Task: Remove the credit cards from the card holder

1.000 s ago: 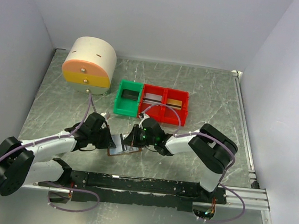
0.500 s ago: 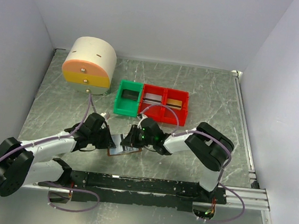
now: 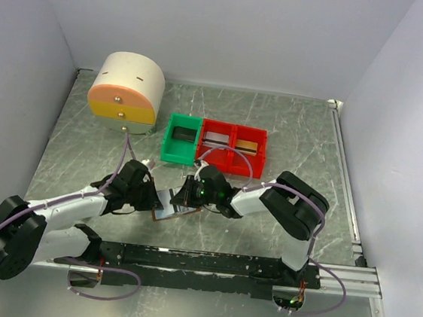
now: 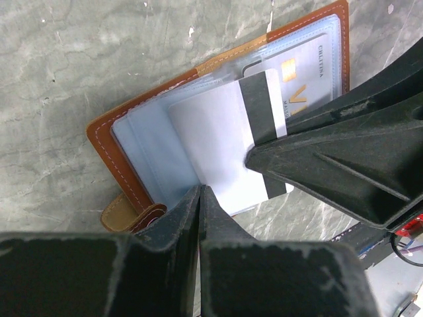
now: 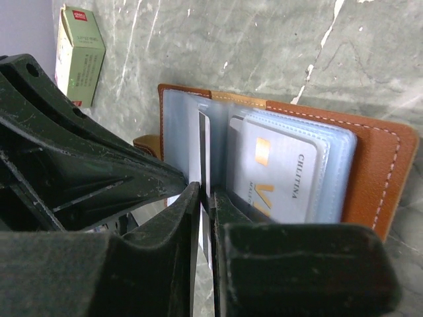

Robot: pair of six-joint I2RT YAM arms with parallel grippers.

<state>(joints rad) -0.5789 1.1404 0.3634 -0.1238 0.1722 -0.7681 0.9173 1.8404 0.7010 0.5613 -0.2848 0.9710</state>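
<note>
My right claw (image 5: pixel 205 189) pinches a white card (image 4: pixel 211 132); left claw (image 4: pixel 200 190) clamped on open card holder (image 4: pixel 142 146) edge.

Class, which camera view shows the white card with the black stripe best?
The left wrist view: the card lies face-on, partly out of the holder. The right wrist view shows only its thin edge; in the top view it is too small to make out.
</note>
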